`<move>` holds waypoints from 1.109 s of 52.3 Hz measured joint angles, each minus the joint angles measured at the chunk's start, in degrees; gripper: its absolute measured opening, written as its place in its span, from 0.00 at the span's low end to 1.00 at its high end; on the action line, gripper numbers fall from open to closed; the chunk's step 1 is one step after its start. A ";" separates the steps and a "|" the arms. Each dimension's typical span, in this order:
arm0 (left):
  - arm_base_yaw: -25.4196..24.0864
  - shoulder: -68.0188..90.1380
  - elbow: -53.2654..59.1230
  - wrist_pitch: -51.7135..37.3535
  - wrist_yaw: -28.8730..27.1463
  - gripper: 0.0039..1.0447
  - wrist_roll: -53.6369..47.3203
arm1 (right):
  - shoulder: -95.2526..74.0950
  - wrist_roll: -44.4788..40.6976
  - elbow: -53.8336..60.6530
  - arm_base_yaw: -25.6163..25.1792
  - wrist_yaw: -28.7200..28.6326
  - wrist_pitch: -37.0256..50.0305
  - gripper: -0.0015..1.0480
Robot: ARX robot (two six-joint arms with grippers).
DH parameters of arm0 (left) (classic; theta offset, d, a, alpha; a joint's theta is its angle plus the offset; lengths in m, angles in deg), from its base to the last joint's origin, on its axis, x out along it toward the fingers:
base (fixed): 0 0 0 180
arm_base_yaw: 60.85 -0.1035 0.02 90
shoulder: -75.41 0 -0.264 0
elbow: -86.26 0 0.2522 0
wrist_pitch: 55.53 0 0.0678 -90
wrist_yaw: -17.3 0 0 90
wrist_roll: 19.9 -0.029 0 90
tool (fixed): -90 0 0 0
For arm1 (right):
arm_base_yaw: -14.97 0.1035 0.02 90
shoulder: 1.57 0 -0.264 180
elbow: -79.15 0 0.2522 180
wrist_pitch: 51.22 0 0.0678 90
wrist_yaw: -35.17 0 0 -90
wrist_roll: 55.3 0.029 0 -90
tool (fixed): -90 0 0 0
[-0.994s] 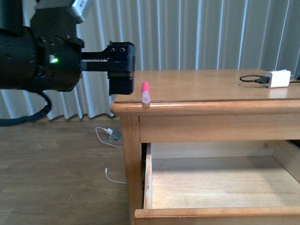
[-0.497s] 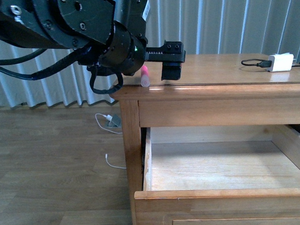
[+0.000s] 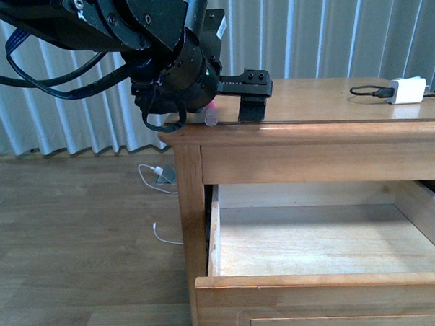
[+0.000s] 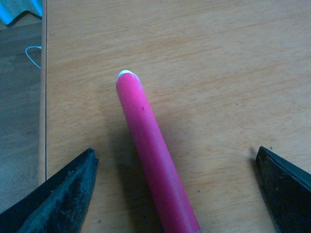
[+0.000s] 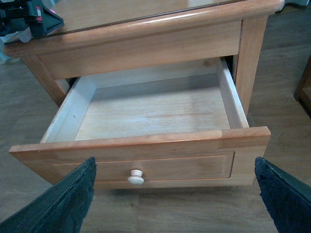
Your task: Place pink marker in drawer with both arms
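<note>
Oak tabletop (image 3: pixel 323 108), pink marker (image 3: pixel 210 120) half hidden by released left pincer (image 4: pixel 175 153), right pincer (image 5: pixel 175 162) released

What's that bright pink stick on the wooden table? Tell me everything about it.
A short, thick, bright pink marker with a smooth plastic-looking barrel and a paler round end. It lies flat on the light-oak tabletop near its front left corner, pale end at the edge. The open left gripper straddles it without touching.
</note>
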 joint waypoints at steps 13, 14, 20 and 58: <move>0.02 -0.07 -0.79 2.73 0.52 0.67 -1.22 | 0.00 0.00 0.00 0.00 0.00 0.00 0.92; 0.04 -0.11 -0.79 2.73 0.55 0.63 -1.36 | 0.00 0.00 0.00 0.00 0.00 0.00 0.92; 0.04 -0.22 -0.74 2.75 0.52 0.46 -1.95 | 0.00 0.00 0.00 0.00 0.00 0.00 0.92; -0.26 -16.57 19.71 -4.26 18.01 0.13 -12.04 | 0.00 0.00 0.00 0.00 0.00 0.00 0.92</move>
